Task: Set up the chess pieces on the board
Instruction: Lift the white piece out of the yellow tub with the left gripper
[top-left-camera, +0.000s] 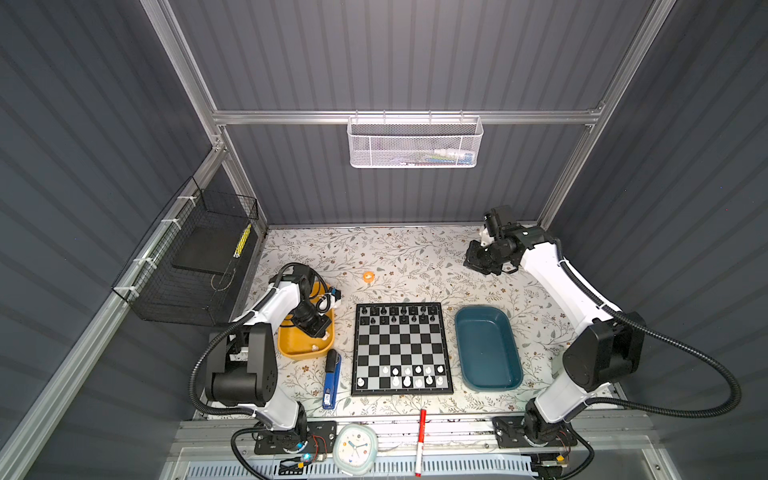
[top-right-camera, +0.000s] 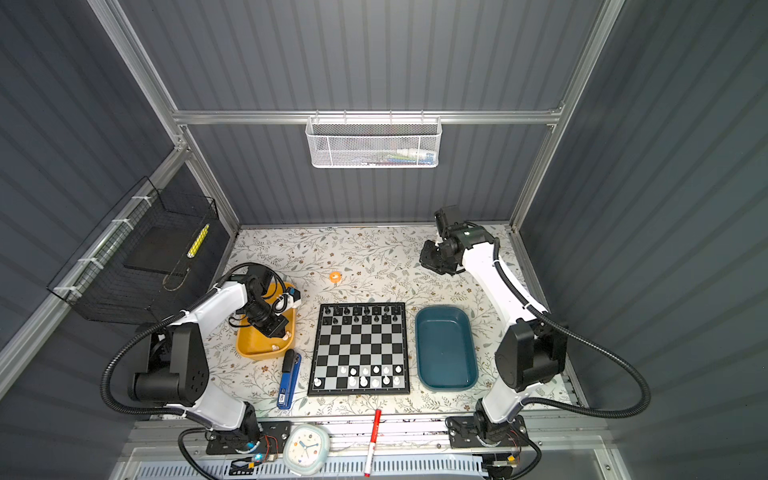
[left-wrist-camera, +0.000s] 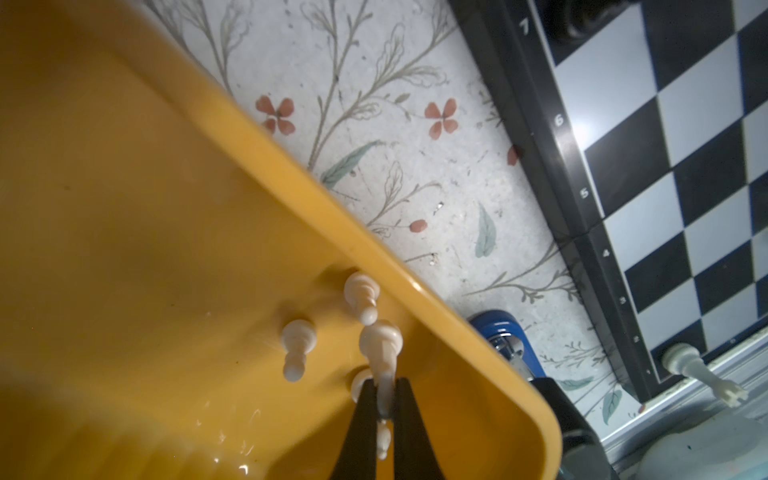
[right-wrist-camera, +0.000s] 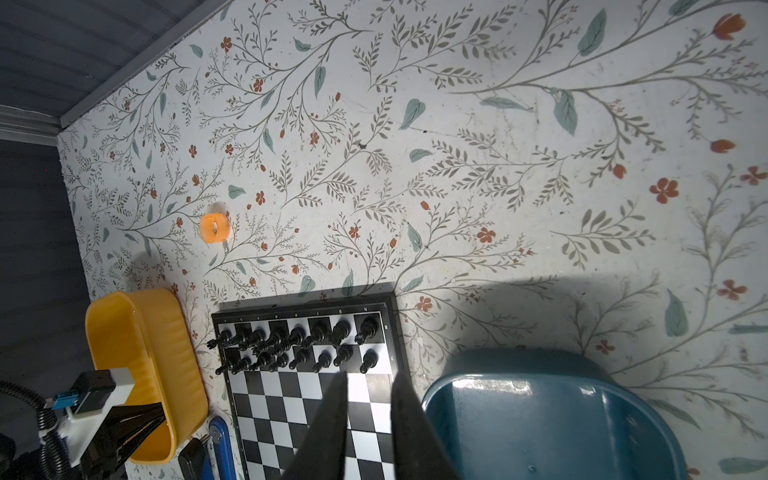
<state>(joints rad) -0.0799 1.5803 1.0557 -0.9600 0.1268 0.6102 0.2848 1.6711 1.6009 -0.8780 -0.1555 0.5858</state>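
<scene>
**Left of the board (top-left-camera: 401, 349), your left gripper (left-wrist-camera: 385, 395) pinches a white piece (left-wrist-camera: 380, 345)**

From above, in both top views, your board lies mid-table on the flowered table (top-left-camera: 395, 257). Black pieces (top-left-camera: 399, 314) crowd its two far rows. White pieces (top-left-camera: 415, 376) stand on its two near rows, with gaps between them. A yellow tray (top-left-camera: 291, 351) sits just left of the board, and your left arm reaches down into it. A teal tray (top-right-camera: 444, 349) lies just right of the board. Your right gripper (top-left-camera: 473, 259) hangs well beyond the board's far right corner, above bare table. A blue stapler (top-left-camera: 331, 380) lies beside the board's near left corner. A small orange object (top-left-camera: 368, 276) sits beyond its far edge.

From the left wrist, you see both fingers pressed tight on the thin upper end of the white piece, with its round base pointing away from them. You cannot tell whether the piece is clear of the tray floor. Several loose white pieces (left-wrist-camera: 297, 347) stand upright close around it, near the tray wall that faces the board. A white rook (left-wrist-camera: 698, 372) stands on the board's corner square.

From the right wrist, your right claw stands a narrow gap apart and holds nothing. Board squares show through the gap. The black pieces stand in their two rows past the fingertips.
</scene>
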